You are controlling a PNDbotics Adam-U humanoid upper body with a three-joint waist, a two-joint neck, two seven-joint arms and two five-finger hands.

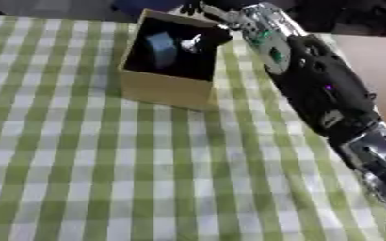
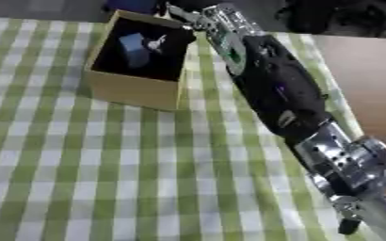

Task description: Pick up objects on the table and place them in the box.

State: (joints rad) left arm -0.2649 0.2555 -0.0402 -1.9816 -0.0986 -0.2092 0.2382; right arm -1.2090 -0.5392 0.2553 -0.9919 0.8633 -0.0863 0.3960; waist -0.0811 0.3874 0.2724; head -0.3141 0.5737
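the box (image 1: 165,87) is a tan cardboard cube with a dark inside, standing in the upper left of the frame on the green-and-white checked surface (image 1: 106,179). inside it lies a pale blue block (image 1: 161,49). the right hand (image 1: 209,10) reaches over the box's far right corner from the lower right; whether its fingers are apart or together cannot be told. the right eye view shows more of the silver joints low on the arm (image 2: 349,162).
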